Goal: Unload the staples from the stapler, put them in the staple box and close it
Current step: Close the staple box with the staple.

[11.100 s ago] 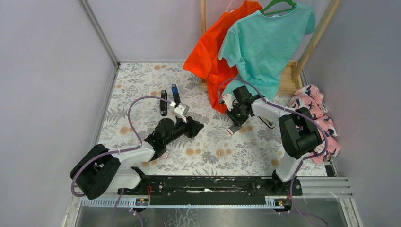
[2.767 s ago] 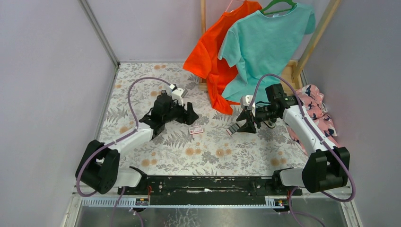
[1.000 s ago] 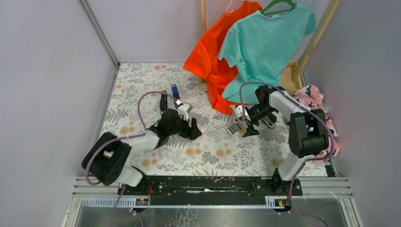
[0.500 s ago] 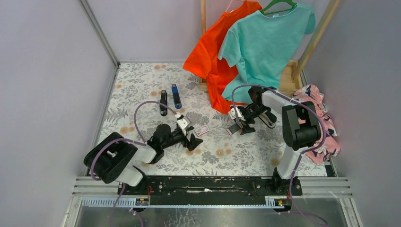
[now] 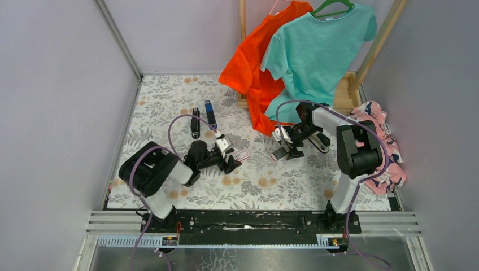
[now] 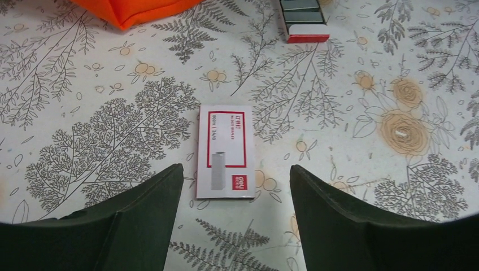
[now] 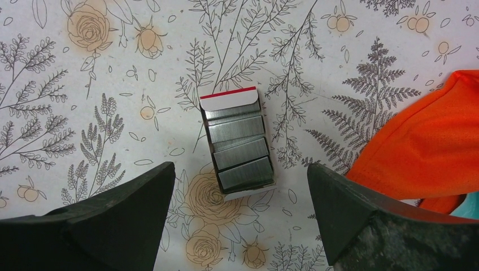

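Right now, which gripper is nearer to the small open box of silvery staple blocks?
Right. The right gripper hangs open above the open box, which lies between its fingers. The left gripper is off to its left, open over a red-and-white rectangular card.

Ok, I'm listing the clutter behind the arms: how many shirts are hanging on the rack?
2. An orange shirt hangs on the left, and a teal shirt hangs to its right, overlapping it in front. Another could be hidden behind them.

Lab test booth: plain grey walls (image 5: 56,84), aluminium frame (image 5: 395,223), floral-cloth table (image 5: 260,192), hung shirts (image 5: 316,51).
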{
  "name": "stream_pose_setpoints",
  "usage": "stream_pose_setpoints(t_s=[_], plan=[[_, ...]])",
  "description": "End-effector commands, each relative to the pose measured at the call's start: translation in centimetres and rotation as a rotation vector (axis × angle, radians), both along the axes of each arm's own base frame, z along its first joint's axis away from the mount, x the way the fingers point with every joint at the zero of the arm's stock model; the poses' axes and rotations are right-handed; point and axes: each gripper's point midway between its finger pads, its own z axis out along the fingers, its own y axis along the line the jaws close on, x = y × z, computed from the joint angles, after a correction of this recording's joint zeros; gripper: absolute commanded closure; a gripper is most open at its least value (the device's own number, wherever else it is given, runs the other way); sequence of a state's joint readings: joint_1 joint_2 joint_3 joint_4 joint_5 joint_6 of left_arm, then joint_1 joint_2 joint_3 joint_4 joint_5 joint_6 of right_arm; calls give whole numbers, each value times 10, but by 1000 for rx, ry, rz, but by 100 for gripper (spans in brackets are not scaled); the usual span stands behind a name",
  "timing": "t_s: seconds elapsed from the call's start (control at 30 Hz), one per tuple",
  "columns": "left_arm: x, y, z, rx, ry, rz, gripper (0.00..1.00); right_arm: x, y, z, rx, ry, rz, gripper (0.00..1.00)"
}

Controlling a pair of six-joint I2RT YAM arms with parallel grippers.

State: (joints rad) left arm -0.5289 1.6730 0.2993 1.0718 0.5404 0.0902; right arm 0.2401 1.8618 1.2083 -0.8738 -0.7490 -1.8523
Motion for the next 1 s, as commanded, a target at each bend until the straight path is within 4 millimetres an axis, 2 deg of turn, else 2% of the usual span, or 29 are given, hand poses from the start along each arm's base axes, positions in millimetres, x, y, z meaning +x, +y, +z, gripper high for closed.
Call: stream_pose_setpoints(t_s=[0.0,0.27,0.6,0.77,0.97], plan=[[14,-8,12,-35,-67,-56,25,4,8,11,27,-9,14,6],[13,-13,1,8,-26,-102,28,8,7,10,17,-9,9,6],[15,-16,-26,126,25,-114,33,7,7,9,8,-1,0,6],[16,-17,-30,151,25,-106,34,5,9,9,12,5,1,6],[13,-19,-32,172,18,-122,39,8,6,1,-15,-16,-2,7]])
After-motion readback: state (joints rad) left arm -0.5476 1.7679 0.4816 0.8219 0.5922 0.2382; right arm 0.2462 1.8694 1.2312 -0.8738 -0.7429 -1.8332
